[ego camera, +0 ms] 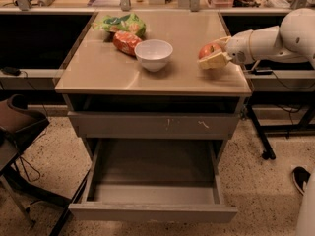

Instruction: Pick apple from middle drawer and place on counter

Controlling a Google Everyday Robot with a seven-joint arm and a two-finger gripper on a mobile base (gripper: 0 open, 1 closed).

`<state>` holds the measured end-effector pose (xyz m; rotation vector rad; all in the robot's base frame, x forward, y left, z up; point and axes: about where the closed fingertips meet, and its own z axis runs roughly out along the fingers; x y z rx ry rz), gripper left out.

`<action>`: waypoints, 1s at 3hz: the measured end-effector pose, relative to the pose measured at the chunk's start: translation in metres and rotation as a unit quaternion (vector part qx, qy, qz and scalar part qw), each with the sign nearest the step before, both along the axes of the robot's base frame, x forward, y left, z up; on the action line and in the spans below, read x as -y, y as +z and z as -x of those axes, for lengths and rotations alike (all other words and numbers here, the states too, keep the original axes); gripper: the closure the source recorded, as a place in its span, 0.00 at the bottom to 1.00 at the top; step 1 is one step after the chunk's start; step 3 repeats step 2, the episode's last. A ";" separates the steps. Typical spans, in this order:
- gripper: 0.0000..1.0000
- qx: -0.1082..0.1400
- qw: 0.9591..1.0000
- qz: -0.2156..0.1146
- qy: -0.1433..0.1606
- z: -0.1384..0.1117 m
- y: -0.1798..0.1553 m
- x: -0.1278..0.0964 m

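The red apple point(208, 50) with a yellowish patch sits between the cream fingers of my gripper point(212, 54) over the right side of the tan counter point(128, 73). The gripper is opening around it, and my white arm point(270, 41) reaches in from the right. I cannot tell whether the apple touches the counter top. The middle drawer point(152, 181) is pulled wide open below, and its grey floor shows bare.
A white bowl point(153, 54) stands mid-counter. An orange-red snack bag point(126, 42) and a green bag point(123, 23) lie behind it to the left. A scratched grey drawer front point(152, 125) sits above the open drawer. A dark chair point(19, 127) stands at the left.
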<state>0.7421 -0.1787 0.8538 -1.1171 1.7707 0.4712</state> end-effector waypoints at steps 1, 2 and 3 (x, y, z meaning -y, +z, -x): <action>0.00 0.000 1.000 0.000 0.000 0.000 0.000 0.000; 0.00 0.000 1.000 0.000 0.000 0.000 0.000 0.000; 0.00 0.000 1.000 0.000 0.000 0.000 0.000 0.000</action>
